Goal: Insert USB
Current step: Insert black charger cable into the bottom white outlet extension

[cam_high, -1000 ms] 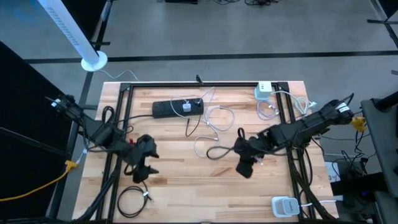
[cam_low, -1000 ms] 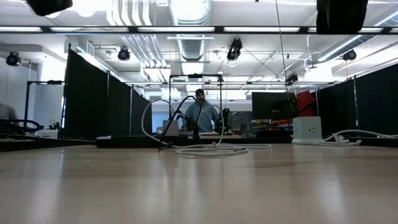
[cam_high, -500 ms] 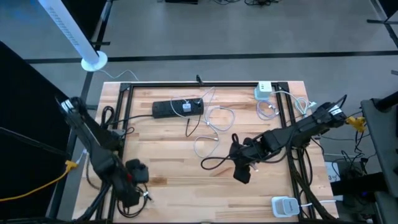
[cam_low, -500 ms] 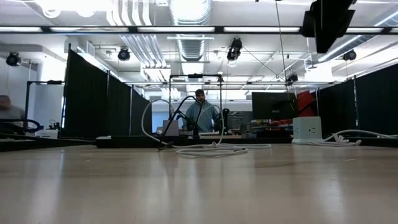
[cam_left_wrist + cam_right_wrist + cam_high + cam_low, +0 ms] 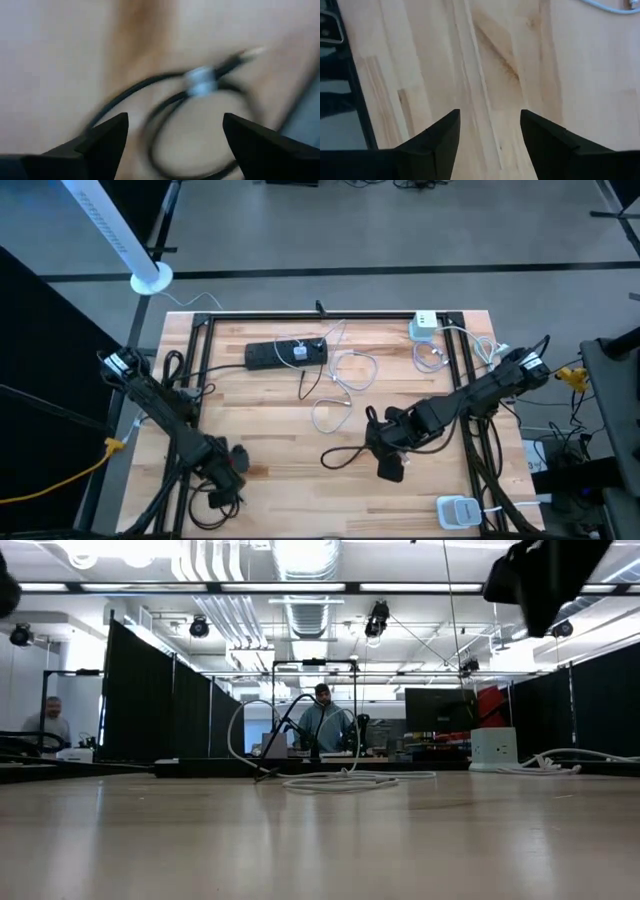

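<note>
A coiled black cable with a pale band and a pale plug end lies on the wood near the front left corner. My left gripper hangs open just over it, its fingers standing wide on either side of the coil. My right arm's own black cable hangs looped above the table in front of my right gripper. In the right wrist view that gripper is open over bare wood. A black power strip sits at the far side.
White cables sprawl at mid table. A white charger stands at the far right corner and a white box at the near right. Black frame rails run along the table's sides. A person sits beyond the table.
My left gripper has swung toward the near edge and sunk over the coiled cable, tipping to point more steeply down. My right gripper has drifted a little toward the near edge, and the arm's own looped black cable beside it has moved with it.
</note>
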